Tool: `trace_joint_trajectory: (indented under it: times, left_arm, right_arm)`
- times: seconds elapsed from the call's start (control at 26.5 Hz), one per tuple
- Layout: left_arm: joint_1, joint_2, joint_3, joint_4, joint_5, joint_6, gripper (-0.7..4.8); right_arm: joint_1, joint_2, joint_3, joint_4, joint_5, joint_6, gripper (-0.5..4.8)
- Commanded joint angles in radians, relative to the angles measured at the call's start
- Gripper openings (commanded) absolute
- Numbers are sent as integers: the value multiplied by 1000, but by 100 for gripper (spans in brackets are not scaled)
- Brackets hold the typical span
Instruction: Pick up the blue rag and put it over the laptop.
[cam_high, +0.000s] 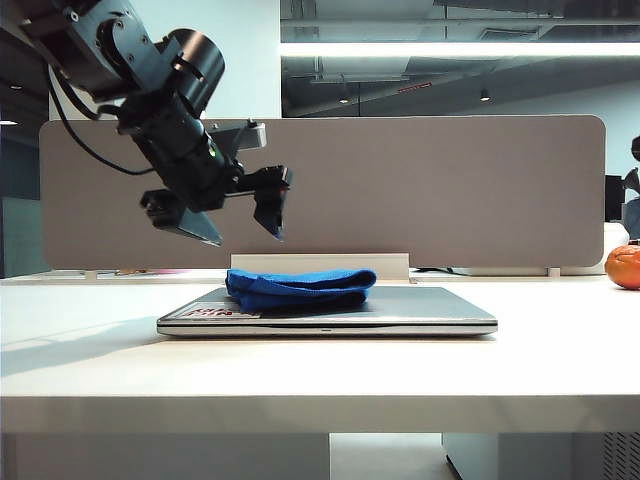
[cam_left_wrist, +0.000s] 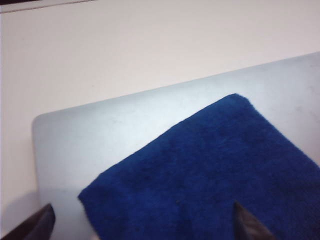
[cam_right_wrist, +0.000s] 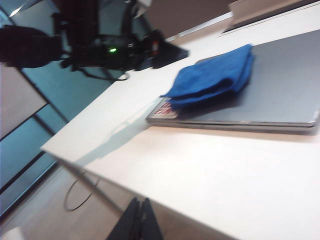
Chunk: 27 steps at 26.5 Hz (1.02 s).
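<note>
Folded blue rag (cam_high: 300, 287) lying on the closed laptop (cam_high: 420, 312), toward its left half, sticker corner poking out beside it. Laptop flat on the white desk (cam_high: 320, 370). Just above the rag, hanging clear: left gripper (cam_high: 232, 212), fingers (cam_left_wrist: 248, 225) spread wide, gripping nothing, touching nothing. Arm slanting down from upper left, wrist tilted toward the rag. Raised above desk level: right gripper (cam_right_wrist: 140, 220), fingers pressed together, only dark tips visible, rest cut off. Orange object (cam_high: 624, 266) at far right, half out of frame.
</note>
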<state>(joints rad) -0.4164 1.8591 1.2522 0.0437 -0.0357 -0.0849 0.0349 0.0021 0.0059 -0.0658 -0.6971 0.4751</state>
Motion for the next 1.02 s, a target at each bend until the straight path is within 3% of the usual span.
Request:
trace_joint_trajectory:
  times: [0.04,0.19,0.38,0.57,0.68,0.79,1.02]
  left_arm:
    - [9,-48,7,-26,-6,2,470]
    - [14,-119,6,-61,-19,3,438]
    - [26,-246,6,-146,-60,7,198]
    - [27,-330,6,-254,-165,87,79]
    - [27,-364,5,-327,-179,111,-7]
    - [41,-420,-3,-413,-187,108,-6]
    - [64,-567,-121,-393,-183,106,-6]
  right_arm:
    - [0,-2,-5,18,76,-9,-5]
    - [0,-2,-5,18,146,-16,-5]
    - [0,-2,-5,18,236,-92,-5]
    - [0,-2,-5,17,313,-161,-5]
    - [0,-2,-5,16,361,-171,-5]
    - [0,-2,-5,16,385,-170,-5]
    - [0,-2,-5,7,384,-170,-5]
